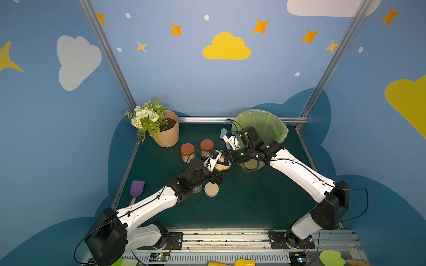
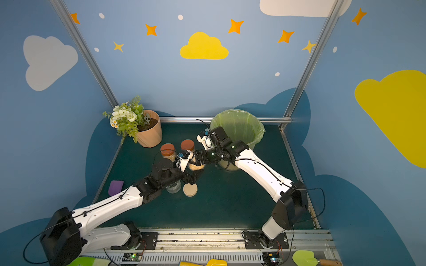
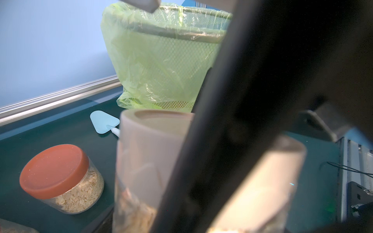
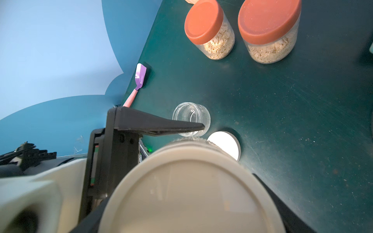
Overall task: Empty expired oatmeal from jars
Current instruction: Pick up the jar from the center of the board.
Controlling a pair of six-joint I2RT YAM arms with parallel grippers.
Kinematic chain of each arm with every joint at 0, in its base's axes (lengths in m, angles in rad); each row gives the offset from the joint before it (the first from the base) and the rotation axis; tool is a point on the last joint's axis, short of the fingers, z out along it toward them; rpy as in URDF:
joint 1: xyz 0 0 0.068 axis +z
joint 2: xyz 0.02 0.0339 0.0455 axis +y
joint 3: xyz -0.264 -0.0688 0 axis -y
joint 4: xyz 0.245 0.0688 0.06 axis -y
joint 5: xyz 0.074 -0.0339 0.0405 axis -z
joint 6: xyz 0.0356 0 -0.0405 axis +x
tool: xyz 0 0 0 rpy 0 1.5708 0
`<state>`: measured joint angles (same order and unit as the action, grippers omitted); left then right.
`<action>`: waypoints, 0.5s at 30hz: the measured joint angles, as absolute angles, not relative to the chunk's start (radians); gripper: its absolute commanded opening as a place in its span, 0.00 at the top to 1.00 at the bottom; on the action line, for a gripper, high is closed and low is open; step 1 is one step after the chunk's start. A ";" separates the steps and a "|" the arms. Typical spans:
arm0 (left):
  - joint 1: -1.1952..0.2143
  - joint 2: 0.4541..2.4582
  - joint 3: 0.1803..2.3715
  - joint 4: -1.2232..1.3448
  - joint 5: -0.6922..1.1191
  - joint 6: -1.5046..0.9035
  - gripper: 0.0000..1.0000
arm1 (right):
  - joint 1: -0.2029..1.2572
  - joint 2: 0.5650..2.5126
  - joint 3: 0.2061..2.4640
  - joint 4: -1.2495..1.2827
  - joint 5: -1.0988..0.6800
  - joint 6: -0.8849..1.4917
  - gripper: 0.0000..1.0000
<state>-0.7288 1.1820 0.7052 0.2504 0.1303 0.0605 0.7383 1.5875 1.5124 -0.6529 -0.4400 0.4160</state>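
Observation:
A clear jar of oatmeal (image 1: 221,166) with a beige lid (image 4: 189,193) stands mid-table between both arms. My right gripper (image 1: 227,159) is shut on that lid from above, a black jaw on each side of it. My left gripper (image 1: 220,171) reaches in from the front left with a finger (image 4: 161,126) alongside the jar's body. Whether it presses the glass is not visible. Two red-lidded jars (image 1: 187,152) (image 1: 206,147) of oatmeal stand behind. An empty open jar (image 4: 190,118) and a loose beige lid (image 1: 211,189) lie by the left arm.
The green-lined bin (image 1: 265,124) stands at the back right, behind the right arm. A peach flowerpot (image 1: 168,133) with flowers is at the back left. A purple spatula (image 1: 137,188) lies at the left edge, a light blue one (image 3: 104,122) near the bin.

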 measured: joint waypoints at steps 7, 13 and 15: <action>-0.728 1.182 0.705 0.249 0.134 0.068 0.29 | 0.738 1.587 1.507 -0.643 -0.443 0.416 0.48; -0.728 1.182 0.709 0.242 0.136 0.069 0.52 | 0.738 1.587 1.506 -0.643 -0.443 0.415 0.40; -0.728 1.182 0.709 0.241 0.138 0.070 0.58 | 0.738 1.587 1.506 -0.644 -0.444 0.414 0.36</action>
<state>-0.7284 1.1820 0.7094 0.2405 0.1383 0.0696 0.7376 1.5871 1.5063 -0.6441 -0.4438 0.4141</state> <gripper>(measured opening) 0.805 0.822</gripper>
